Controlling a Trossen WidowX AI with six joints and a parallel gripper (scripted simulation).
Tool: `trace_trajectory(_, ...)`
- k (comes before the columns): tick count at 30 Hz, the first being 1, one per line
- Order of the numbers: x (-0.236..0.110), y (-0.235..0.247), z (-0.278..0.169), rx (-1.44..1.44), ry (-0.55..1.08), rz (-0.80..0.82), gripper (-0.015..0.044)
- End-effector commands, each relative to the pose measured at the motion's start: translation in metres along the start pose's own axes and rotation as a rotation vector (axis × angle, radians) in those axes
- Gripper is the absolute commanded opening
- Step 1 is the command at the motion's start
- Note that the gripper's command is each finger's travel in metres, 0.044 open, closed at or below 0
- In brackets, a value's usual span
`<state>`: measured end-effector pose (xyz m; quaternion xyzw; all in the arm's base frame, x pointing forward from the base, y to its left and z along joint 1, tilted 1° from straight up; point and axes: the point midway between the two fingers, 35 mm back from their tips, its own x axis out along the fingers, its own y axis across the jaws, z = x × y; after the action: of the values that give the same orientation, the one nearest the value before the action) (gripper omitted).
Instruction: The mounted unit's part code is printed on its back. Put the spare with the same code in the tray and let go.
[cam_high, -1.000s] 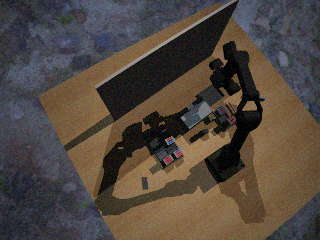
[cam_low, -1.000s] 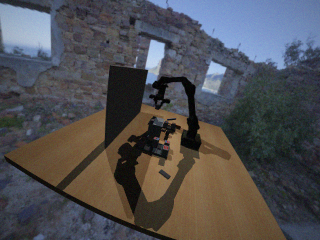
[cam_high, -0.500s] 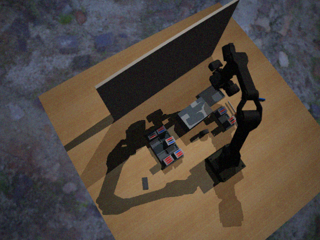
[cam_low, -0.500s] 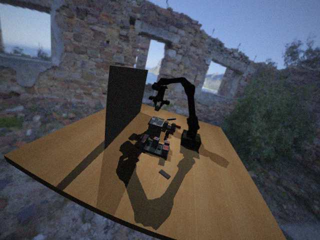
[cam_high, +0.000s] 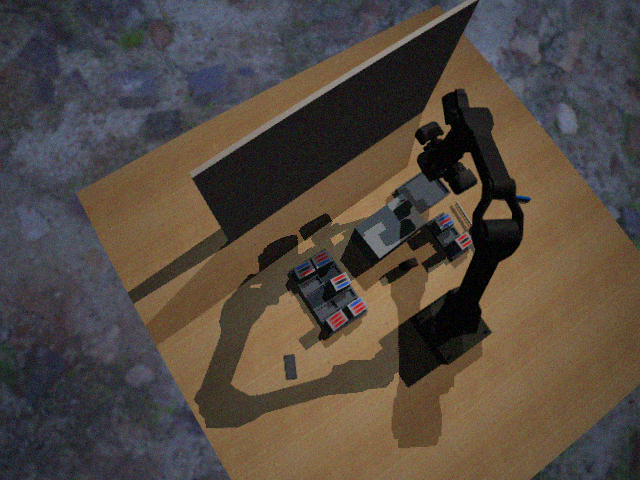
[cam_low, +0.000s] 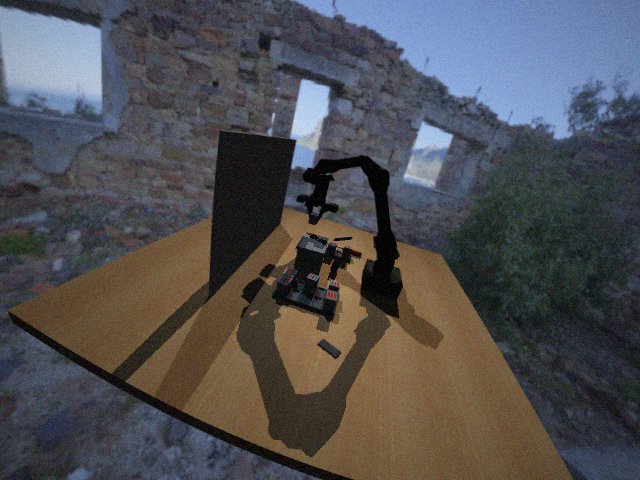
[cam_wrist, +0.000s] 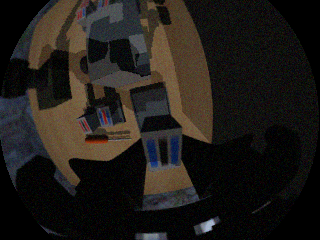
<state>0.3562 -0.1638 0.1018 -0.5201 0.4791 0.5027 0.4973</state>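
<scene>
My gripper is shut on a small dark spare with blue stripes. It holds the spare high in the air, behind the mounted unit, a tall dark box with a grey top. A dark compartmented tray in front of the unit holds several spares with red or blue stripes. Two more striped spares stand close to the arm. The code on the unit's back cannot be read.
A tall black panel stands on the wooden table behind the unit. A small flat dark piece lies in front of the tray. The arm's base is to the right.
</scene>
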Motion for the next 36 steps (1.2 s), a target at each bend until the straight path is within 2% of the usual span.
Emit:
trace_trajectory(1,0.004,0.000,0.000,-0.005,0.002,0.001,0.0000)
trace_trajectory(36,0.036,-0.001,-0.001,-0.005,0.002,0.001,0.0000)
